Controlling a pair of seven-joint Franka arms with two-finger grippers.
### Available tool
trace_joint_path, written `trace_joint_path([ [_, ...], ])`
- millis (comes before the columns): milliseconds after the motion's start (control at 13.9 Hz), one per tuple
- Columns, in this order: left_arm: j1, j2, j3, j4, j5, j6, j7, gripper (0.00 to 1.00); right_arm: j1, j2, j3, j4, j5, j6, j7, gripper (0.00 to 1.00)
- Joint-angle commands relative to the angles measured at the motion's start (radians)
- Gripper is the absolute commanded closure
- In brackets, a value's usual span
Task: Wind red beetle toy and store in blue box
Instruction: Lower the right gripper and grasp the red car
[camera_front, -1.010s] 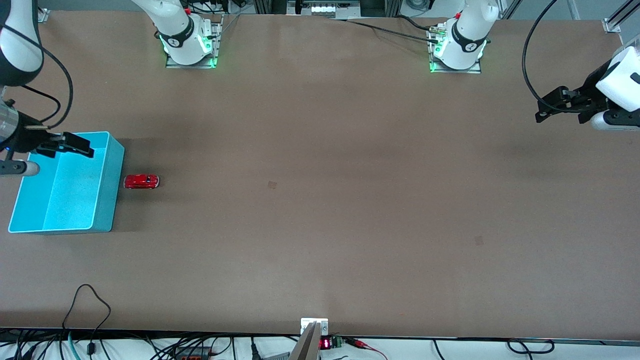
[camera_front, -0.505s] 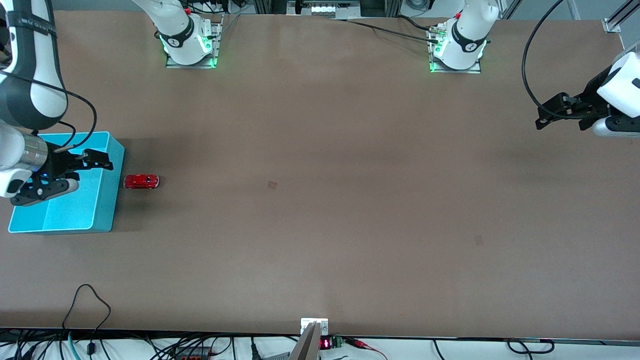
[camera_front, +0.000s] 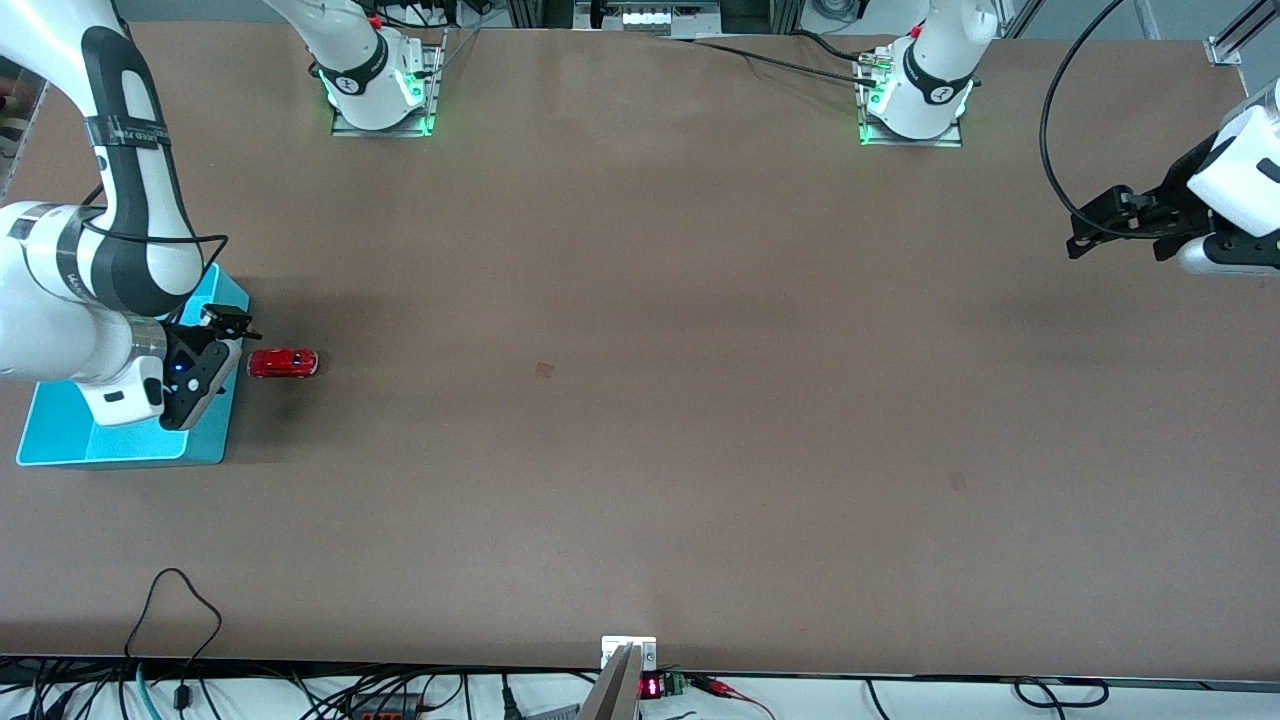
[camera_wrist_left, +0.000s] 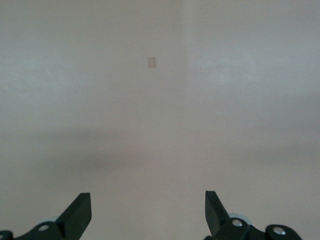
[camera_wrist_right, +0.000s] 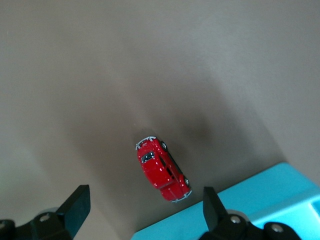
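At the left edge of the front view, the light-blue rectangular plastic blue box (camera_front: 215, 440) stands partly covered by the right arm. Over one second the right gripper (camera_front: 232, 322) has swung from over the box's interior to its wall nearest the glossy red beetle toy (camera_front: 283, 363), fingers spread and empty. The toy sits untouched on the brown table (camera_front: 640, 400) just beside the box; judged an approach to grasp. At right, the left gripper (camera_front: 1100, 222) waits, spread.
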Motion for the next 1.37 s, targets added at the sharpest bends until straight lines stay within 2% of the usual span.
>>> trace_joint_path([
  [0,-0.002,0.017,0.001,0.035,-0.006,-0.024,-0.008,0.0,-0.007,-0.026,0.004,-0.092,0.013,0.062,-0.18,0.0],
  [289,-0.007,0.016,0.001,0.035,-0.006,-0.024,-0.008,0.0,-0.007,-0.083,0.004,-0.294,0.012,0.274,-0.305,0.0],
  [577,-0.007,0.017,0.001,0.035,-0.006,-0.024,-0.008,0.0,-0.02,-0.103,0.004,-0.407,0.015,0.412,-0.408,0.0],
  [866,-0.008,0.017,0.001,0.035,-0.007,-0.022,-0.008,0.0,-0.033,-0.079,0.004,-0.47,0.015,0.581,-0.488,0.0],
  [1298,0.001,0.02,0.003,0.035,-0.009,-0.022,-0.005,0.0,-0.034,-0.06,0.004,-0.526,0.015,0.696,-0.508,0.0],
])
